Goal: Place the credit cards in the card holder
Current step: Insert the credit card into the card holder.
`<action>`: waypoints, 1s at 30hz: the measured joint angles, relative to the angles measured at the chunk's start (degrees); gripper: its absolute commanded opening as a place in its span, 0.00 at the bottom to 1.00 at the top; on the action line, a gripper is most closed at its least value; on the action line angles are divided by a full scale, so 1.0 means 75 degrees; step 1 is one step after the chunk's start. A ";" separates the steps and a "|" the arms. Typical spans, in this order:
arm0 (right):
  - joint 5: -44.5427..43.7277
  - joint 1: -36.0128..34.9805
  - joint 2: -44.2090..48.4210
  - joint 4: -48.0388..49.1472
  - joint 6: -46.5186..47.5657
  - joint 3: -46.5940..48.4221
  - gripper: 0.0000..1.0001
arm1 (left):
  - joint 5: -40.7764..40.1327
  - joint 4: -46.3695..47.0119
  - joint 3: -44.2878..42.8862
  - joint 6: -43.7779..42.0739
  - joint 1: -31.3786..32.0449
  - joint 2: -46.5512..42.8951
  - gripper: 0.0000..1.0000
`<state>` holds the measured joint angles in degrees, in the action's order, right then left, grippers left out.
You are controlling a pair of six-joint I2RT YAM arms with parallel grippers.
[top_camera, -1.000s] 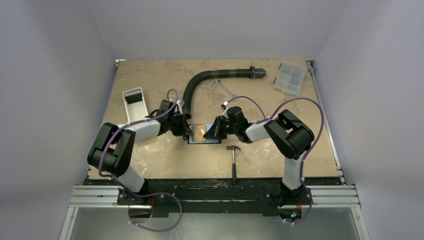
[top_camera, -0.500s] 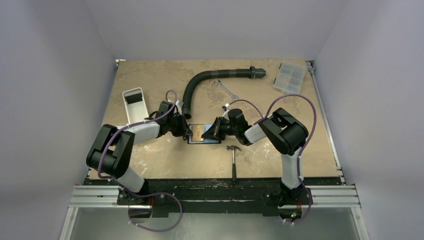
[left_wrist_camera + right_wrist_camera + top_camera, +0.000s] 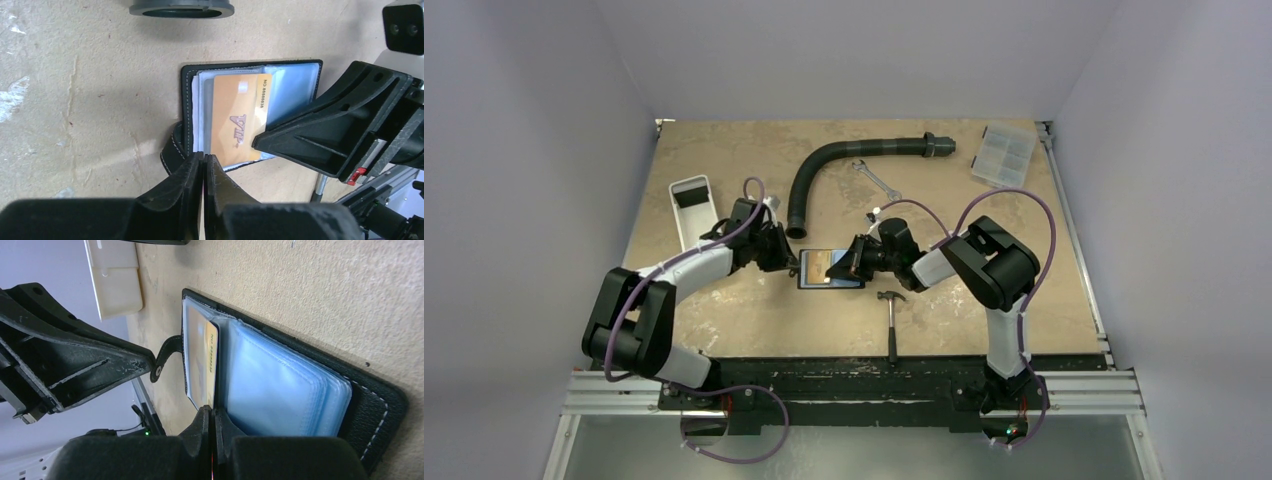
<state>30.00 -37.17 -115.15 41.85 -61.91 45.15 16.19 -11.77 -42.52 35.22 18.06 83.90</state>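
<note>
Mid-insertion: the right gripper (image 3: 256,141) pinches the credit card (image 3: 232,115) in the card holder's (image 3: 295,80) left half. Next, slide it deeper. Left gripper (image 3: 202,172) is closed and empty.

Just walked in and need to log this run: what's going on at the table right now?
The right gripper, fingers shut, has its tips at the edge of a gold plastic card at the clear pockets of the open black folding card holder. Whether the card is fully tucked in isn't clear. The left gripper, shut and empty, sits beside the holder's snap strap.
</note>
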 measured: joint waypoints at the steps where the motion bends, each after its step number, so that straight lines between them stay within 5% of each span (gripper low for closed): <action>1: 0.0000 0.0000 0.0000 0.0000 0.0003 0.0000 0.00 | -0.0038 -0.0017 -0.0012 -0.0017 -0.0003 0.0000 0.03; 30: 0.0286 -0.0128 -0.0166 -0.1419 0.0871 0.1026 0.01 | -0.0079 0.0385 0.0259 0.0020 0.0105 0.0586 0.00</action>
<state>32.14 -38.13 -116.40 31.20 -55.37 52.84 15.59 -8.88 -40.58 35.38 18.85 88.29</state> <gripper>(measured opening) 0.034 0.032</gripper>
